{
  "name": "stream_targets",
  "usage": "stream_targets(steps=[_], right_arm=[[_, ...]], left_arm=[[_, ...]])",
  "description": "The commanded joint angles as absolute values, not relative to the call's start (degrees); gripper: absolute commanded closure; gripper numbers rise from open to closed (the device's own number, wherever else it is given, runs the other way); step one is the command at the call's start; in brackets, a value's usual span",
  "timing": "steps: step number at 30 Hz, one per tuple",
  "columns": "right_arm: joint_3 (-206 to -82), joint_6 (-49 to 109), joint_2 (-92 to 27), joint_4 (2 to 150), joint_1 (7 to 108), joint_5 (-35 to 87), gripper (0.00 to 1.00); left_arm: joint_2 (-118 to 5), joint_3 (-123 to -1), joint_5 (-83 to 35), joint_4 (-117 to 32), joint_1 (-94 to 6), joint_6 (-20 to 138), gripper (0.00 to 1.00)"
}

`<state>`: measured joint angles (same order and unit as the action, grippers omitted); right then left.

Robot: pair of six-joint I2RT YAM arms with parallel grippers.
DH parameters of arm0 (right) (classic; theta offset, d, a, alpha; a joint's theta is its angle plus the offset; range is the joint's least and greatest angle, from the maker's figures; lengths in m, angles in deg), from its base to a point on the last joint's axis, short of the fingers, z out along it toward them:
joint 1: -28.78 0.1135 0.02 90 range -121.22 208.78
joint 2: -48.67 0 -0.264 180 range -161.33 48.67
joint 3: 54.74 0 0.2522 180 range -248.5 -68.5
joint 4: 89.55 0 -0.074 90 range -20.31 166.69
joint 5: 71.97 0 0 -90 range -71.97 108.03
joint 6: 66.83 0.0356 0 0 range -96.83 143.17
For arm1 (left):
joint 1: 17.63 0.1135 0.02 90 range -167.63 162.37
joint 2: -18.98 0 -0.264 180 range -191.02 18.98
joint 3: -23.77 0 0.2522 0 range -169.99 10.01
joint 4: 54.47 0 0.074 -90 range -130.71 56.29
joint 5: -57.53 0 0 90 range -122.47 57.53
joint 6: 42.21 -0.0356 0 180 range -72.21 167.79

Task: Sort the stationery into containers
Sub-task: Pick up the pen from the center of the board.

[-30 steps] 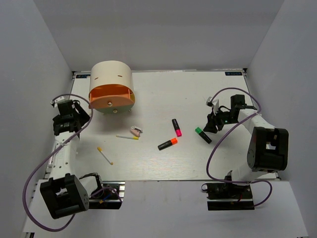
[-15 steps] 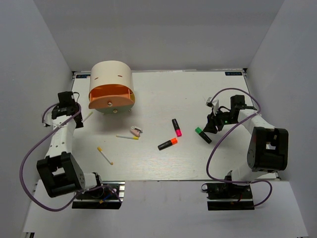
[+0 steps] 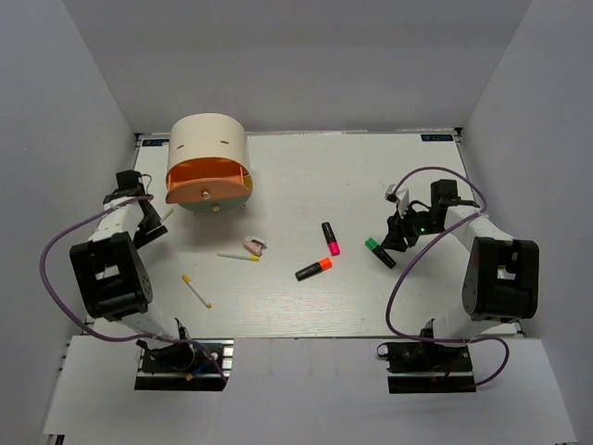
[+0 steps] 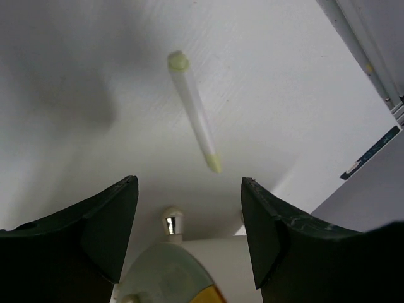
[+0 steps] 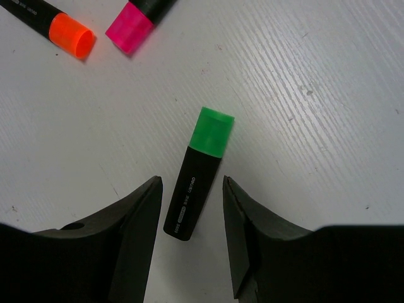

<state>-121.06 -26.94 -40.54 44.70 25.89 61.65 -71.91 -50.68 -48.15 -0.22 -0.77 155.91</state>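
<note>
The cream drum organiser (image 3: 208, 153) with orange compartments stands at the back left; its underside and a knob (image 4: 169, 222) show in the left wrist view. My left gripper (image 3: 152, 223) is open and empty, just left of the organiser, with a pale-yellow stick (image 3: 167, 216) (image 4: 192, 110) lying on the table ahead of it. My right gripper (image 3: 392, 239) (image 5: 192, 208) is open, low over the table, its jaws either side of the green-capped marker (image 3: 379, 252) (image 5: 201, 170). The pink-capped marker (image 3: 331, 238), orange-capped marker (image 3: 315, 269), pink-and-white clip (image 3: 255, 245) and two more sticks (image 3: 239, 257) (image 3: 196, 291) lie mid-table.
Grey walls close in the table on the left, right and back. The table's left edge rail (image 4: 379, 76) runs close to my left gripper. Both arm bases and purple cables (image 3: 408, 278) sit at the near edge.
My left gripper has turned and come down lower beside the organiser. My right gripper has stayed over the green marker.
</note>
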Motion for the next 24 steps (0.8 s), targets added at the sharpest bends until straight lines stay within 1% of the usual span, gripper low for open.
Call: stream_targets(steps=[1, 3, 8, 14, 20, 24], right_arm=[[-120.62, -27.54, -40.8, 45.49, 25.62, 61.89, 0.51], [-120.97, -27.63, -41.33, 45.31, 25.62, 61.63, 0.51], [-122.38, -27.46, -42.74, 44.44, 25.79, 61.19, 0.51], [-123.17, -27.19, -43.7, 43.82, 25.71, 60.83, 0.51], [-124.4, -26.93, -43.88, 43.73, 25.71, 60.31, 0.51], [-124.4, -26.93, -43.62, 43.47, 25.8, 60.04, 0.51]], left_arm=[[-74.09, -54.85, -46.98, 0.6, -0.14, 159.15, 0.24], [-75.76, -56.69, -45.75, 0.07, 0.48, 159.15, 0.24], [-82.87, -64.33, -44.6, 7.44, 3.37, 159.15, 0.23], [-88.68, -73.21, -42.58, 13.85, 3.99, 159.15, 0.21], [-92.02, -77.17, -42.75, 15.53, 4.52, 159.15, 0.21], [-95.1, -81.21, -42.23, 19.48, 4.52, 159.15, 0.21]])
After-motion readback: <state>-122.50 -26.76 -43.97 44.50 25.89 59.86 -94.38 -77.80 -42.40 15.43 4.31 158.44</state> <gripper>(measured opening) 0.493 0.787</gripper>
